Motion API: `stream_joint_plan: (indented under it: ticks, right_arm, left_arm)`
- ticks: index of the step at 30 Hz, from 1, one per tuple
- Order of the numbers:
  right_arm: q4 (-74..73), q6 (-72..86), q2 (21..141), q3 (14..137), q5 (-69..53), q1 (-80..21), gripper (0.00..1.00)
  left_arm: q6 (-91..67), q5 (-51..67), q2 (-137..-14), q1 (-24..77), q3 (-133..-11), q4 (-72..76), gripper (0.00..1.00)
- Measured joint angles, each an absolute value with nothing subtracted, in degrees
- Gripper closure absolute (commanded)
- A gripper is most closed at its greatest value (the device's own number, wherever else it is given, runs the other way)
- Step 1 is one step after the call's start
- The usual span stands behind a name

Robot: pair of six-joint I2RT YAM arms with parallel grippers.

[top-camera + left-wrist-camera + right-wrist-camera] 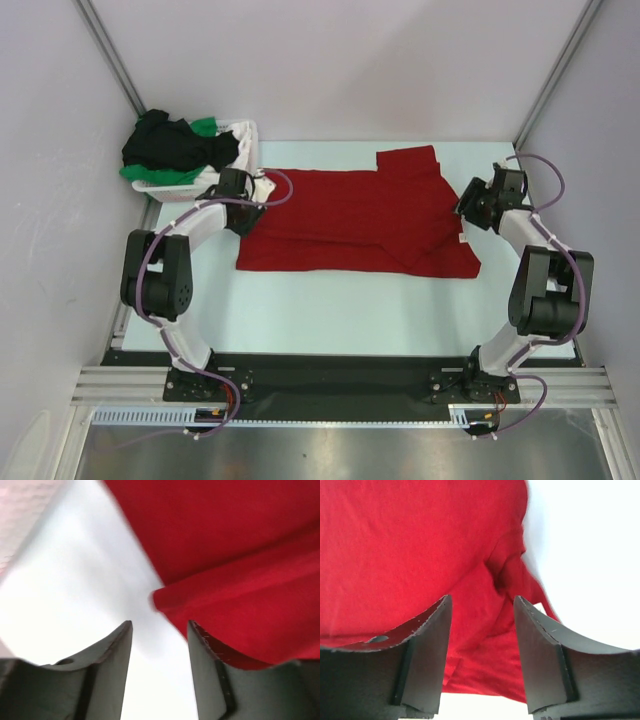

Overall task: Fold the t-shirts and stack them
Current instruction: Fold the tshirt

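Observation:
A bright red t-shirt (350,220) lies spread across the middle of the table, partly folded, one sleeve sticking out at the back right. My left gripper (255,193) is open and empty at its left edge; in the left wrist view (159,625) a folded red corner (170,602) lies just ahead of the fingertips. My right gripper (467,205) is open and empty over the shirt's right edge; in the right wrist view (482,600) red cloth (420,545) fills the space between the fingers. Black and green t-shirts (175,145) are heaped in the basket.
A white plastic laundry basket (243,135) stands at the back left corner, close behind my left gripper. The pale table (350,310) runs bare in front of the shirt. White walls and metal posts enclose the back and both sides.

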State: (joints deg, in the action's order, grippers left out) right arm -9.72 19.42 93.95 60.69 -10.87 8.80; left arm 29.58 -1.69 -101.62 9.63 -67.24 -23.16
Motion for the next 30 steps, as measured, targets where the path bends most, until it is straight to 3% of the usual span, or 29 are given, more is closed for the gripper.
stream_joint_plan:
  ticks: [7,10,15,24,26,27,28,30]
  right_arm:
    - [-15.1,20.7,91.9,63.5,-5.0,10.4,0.39]
    - [-16.6,22.5,85.4,57.2,-3.4,11.9,0.39]
    - [-19.9,25.1,74.4,44.7,-2.8,13.0,0.38]
    - [-17.6,26.9,77.7,36.8,-2.8,13.0,0.40]
    - [-15.6,26.9,79.0,37.1,-2.9,13.0,0.44]
    - [-14.6,27.0,79.6,37.1,-2.9,13.0,0.53]
    - [-13.8,26.8,80.0,37.2,-2.9,13.1,0.59]
    - [-13.3,26.8,80.5,37.2,-2.8,13.3,0.78]
  left_arm:
    - [26.0,-3.6,-100.0,9.7,-71.7,-22.2,0.44]
    - [27.7,0.7,-93.2,10.8,-67.0,-22.7,0.48]
    - [35.6,5.1,-84.0,14.3,-55.2,-24.5,0.44]
    - [45.1,3.6,-87.1,14.7,-46.9,-24.2,0.38]
    - [45.5,2.7,-88.4,14.7,-46.8,-22.3,0.43]
    - [45.6,2.1,-88.9,14.7,-46.9,-21.3,0.49]
    - [45.5,1.8,-89.2,14.7,-46.8,-20.2,0.70]
    - [45.4,1.6,-89.9,14.7,-46.8,-18.8,0.96]
